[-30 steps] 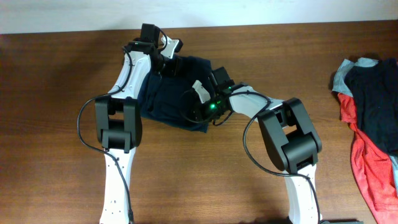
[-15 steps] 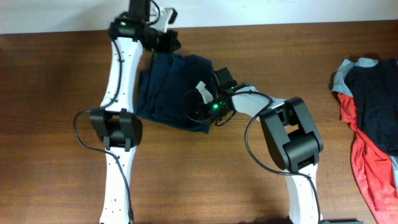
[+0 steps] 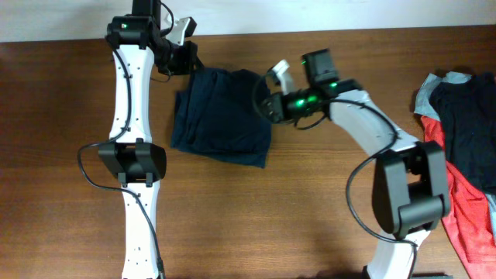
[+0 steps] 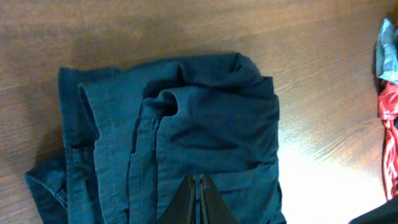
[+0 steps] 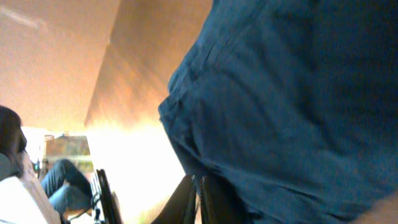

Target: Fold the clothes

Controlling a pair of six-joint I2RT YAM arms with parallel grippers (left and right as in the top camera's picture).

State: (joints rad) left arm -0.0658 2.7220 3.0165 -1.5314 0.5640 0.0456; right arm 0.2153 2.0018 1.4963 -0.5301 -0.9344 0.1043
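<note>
The dark navy shorts [image 3: 221, 116] lie bunched and partly folded on the brown table at the back middle; they also show in the left wrist view [image 4: 186, 137] and the right wrist view [image 5: 292, 106]. My left gripper [image 3: 188, 58] is shut and empty, raised just beyond the shorts' far left corner; its fingertips [image 4: 200, 180] hover over the cloth. My right gripper [image 3: 265, 105] is at the shorts' right edge, its fingers [image 5: 199, 180] shut and empty, raised well above the shorts.
A heap of navy, red and pale grey-blue garments [image 3: 465, 139] lies at the table's right edge, also in the left wrist view [image 4: 388, 93]. The wooden table [image 3: 310, 201] runs to the wall at the back.
The left arm has swung up and to the left, off the shorts toward the table's back edge. The right gripper has moved from the shorts' lower right up to their upper right edge.
</note>
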